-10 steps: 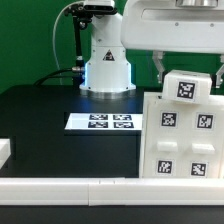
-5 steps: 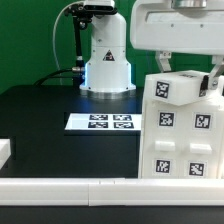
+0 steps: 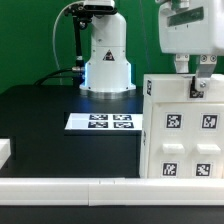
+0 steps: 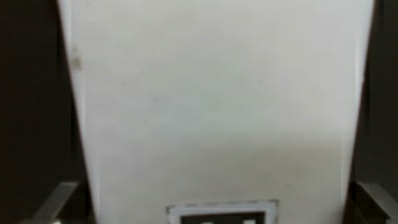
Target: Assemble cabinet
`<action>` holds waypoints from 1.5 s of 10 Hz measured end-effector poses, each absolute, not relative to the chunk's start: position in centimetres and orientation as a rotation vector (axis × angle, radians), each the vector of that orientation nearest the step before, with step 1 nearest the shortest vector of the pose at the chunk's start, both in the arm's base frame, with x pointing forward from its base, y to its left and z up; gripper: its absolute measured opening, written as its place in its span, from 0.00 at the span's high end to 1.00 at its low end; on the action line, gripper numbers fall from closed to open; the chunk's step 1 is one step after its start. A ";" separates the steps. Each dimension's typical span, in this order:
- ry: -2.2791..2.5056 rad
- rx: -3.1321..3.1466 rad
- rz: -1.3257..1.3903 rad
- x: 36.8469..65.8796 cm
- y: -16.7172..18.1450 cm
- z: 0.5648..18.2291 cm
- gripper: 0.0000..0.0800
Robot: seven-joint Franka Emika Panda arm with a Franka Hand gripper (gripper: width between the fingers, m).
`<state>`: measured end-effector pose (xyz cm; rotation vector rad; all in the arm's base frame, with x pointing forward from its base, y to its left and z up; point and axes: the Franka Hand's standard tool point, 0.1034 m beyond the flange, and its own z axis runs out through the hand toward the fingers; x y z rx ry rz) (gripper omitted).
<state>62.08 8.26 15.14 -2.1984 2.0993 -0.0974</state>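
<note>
The cabinet (image 3: 185,145) is the large white box with several square tags on its front, at the exterior view's right. A long white block (image 3: 170,90) lies level along its top, tagged face toward the camera. My gripper (image 3: 192,80) comes down from above and is shut on this block. In the wrist view the block (image 4: 214,100) fills the space between my dark fingers (image 4: 61,200), with one tag (image 4: 222,213) at its near end. The cabinet's knobs are visible.
The marker board (image 3: 100,122) lies flat on the black table left of the cabinet. The arm's white base (image 3: 106,60) stands behind it. A white rail (image 3: 60,188) runs along the front edge, and a white piece (image 3: 4,150) sits at the far left.
The gripper has turned the block. Its tagged end, shown earlier, no longer faces the camera, and the block now sits level on the cabinet top.
</note>
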 end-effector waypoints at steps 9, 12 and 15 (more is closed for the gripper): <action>2.264 -1.936 -0.002 62.1 8.4 16.1 0.01; 1.903 -2.285 -0.039 62.4 8.6 16.9 0.00; 1.610 -2.514 -0.062 62.4 8.6 17.0 0.00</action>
